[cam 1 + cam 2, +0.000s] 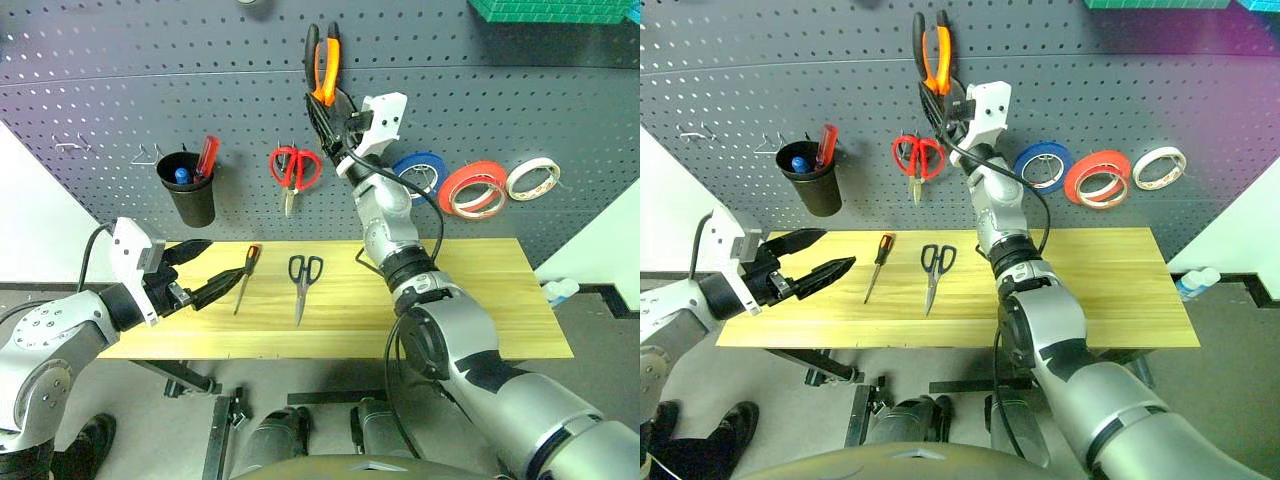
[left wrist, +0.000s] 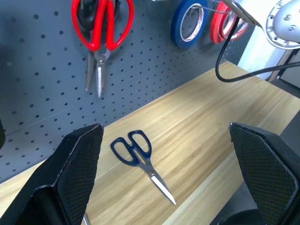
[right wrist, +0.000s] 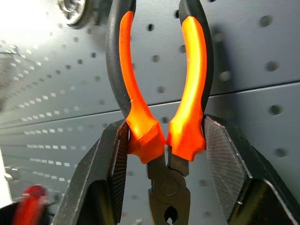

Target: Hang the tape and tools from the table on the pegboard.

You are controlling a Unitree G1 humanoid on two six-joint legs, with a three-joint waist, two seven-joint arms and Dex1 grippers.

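Nearest: left gripper [image 1: 205, 270], two black fingers spread to full width, jaws empty, hovering at the near left edge of the pale yellowish plank tabletop [image 1: 480, 310]. On the tabletop, just beyond: short slim screwdriver with orange-and-black handle [image 1: 246, 277], lying flat, handle toward the board; beside it, apart, scissors with dark blue handles [image 1: 304, 282], blades pointing toward the near edge. Both judged light, rigid and smooth; best taken at the handle loops or grip section, since thin shafts and blades likely slip between flat pads. Farther: right gripper [image 1: 330, 105] raised against the dark grey perforated pegboard [image 1: 120, 90], jaws half closed on small pliers with orange-and-black handles [image 1: 324, 62], clamped across both handles just above the pivot, handles up, nose down. Pliers judged dense for size, hinged, rubber sleeves giving good friction; squeeze at the handle roots keeps the handles from splaying. Already hung: thin red-orange tape ring [image 1: 473, 189] on a wire hook, between blue tape ring [image 1: 419, 172] and white tape ring [image 1: 533, 178]; red-handled scissors [image 1: 294, 170] and black cup [image 1: 188, 188] to the left.
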